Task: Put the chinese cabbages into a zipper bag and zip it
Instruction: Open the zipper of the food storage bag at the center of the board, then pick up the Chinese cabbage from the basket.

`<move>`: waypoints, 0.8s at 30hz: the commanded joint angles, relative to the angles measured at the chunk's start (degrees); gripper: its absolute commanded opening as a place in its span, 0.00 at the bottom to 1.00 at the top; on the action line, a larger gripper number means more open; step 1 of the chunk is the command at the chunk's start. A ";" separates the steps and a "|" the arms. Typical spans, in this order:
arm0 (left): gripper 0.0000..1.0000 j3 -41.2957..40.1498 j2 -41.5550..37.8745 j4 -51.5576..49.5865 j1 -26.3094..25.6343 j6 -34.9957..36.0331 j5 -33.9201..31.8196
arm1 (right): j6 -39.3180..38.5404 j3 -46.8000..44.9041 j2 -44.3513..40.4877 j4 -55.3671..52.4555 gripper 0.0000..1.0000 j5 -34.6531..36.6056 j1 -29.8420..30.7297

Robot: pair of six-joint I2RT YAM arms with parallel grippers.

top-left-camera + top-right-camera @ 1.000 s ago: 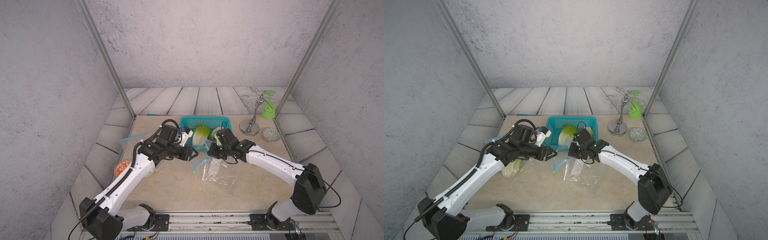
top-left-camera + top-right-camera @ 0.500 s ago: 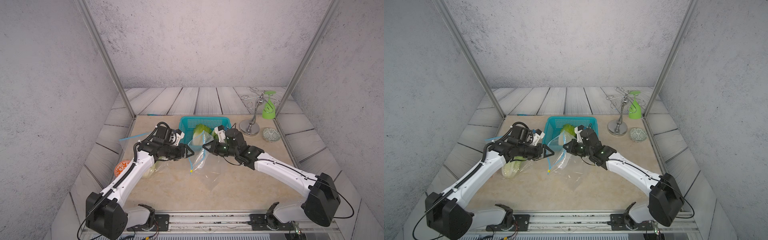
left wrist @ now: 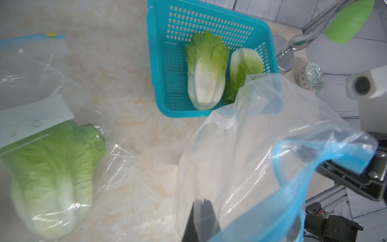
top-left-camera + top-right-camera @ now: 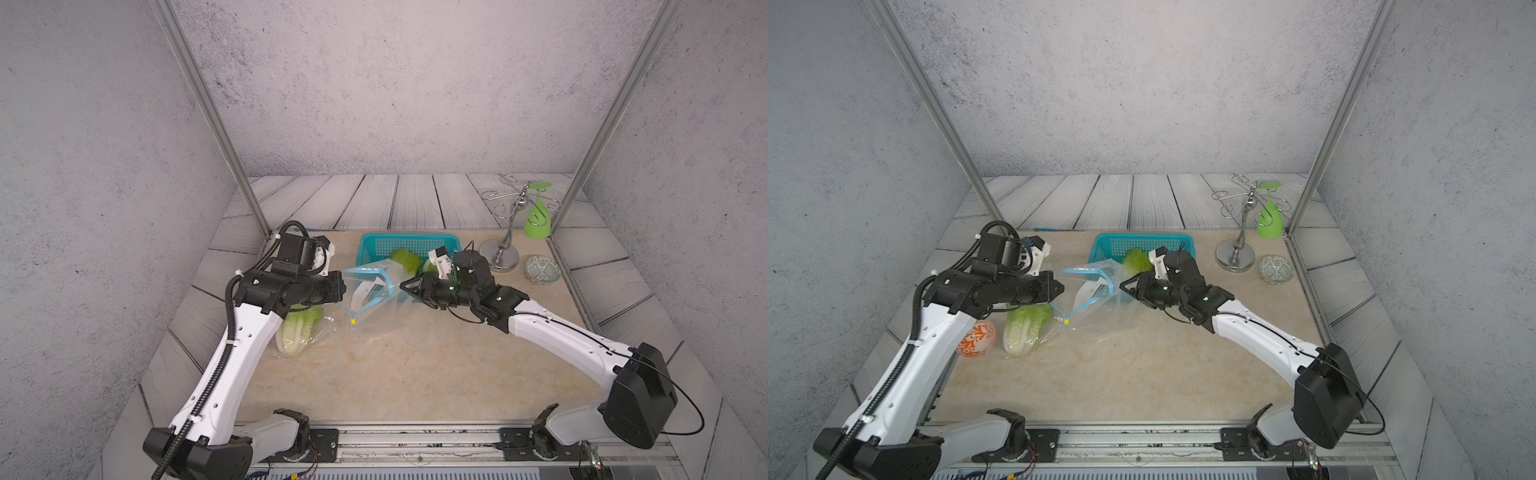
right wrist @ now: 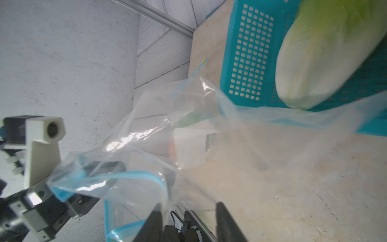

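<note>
A clear zipper bag (image 4: 371, 291) with a blue zip strip hangs open between the two arms, in front of the basket. My left gripper (image 4: 342, 286) is shut on its rim; the left wrist view shows the closed tips (image 3: 202, 203) pinching the film. My right gripper (image 4: 402, 286) stands open at the bag's other side, its fingers (image 5: 157, 211) apart beside the film (image 5: 146, 167). Two chinese cabbages (image 3: 206, 69) (image 3: 244, 67) lie in the teal basket (image 3: 161, 62). A third cabbage (image 4: 1023, 328) lies under my left arm, inside another clear bag.
At the back right stand a metal rack (image 4: 500, 253), with an upturned green goblet (image 4: 537, 216) hanging on it, and a small patterned bowl (image 4: 542, 270). An orange patterned dish (image 4: 976, 338) sits left of the bagged cabbage. Metal posts flank the table.
The bag has been lifted off the table and held up open. My left gripper has shut on its rim, and my right gripper has opened and let go.
</note>
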 commanded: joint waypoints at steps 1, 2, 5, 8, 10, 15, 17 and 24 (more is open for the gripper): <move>0.00 1.85 0.49 -9.91 0.03 1.64 -9.37 | -10.93 9.65 1.79 -15.74 0.59 1.20 -3.76; 0.00 2.73 0.74 -10.77 -0.22 1.66 -10.67 | -13.80 12.77 2.69 -20.60 0.63 2.86 -5.07; 0.00 6.78 3.32 -13.26 -3.06 2.53 -14.04 | -20.07 20.86 7.52 -34.35 0.74 8.84 -9.55; 0.00 11.38 7.33 -15.15 -8.60 2.51 -16.60 | -23.25 26.87 14.46 -42.81 0.78 17.05 -11.80; 0.00 15.37 9.91 -16.86 -11.90 2.47 -18.20 | -24.16 31.07 19.53 -45.32 0.79 20.78 -12.01; 0.00 21.74 11.00 -19.78 -12.68 3.50 -24.43 | -23.42 37.55 26.64 -43.83 0.87 28.79 -12.40; 0.00 21.87 11.17 -19.55 -12.84 3.38 -23.01 | -23.80 40.39 30.03 -43.69 0.88 30.72 -12.60; 0.00 20.24 17.07 -19.44 -21.48 1.69 -20.83 | -21.61 45.92 40.07 -45.05 0.90 26.97 -12.85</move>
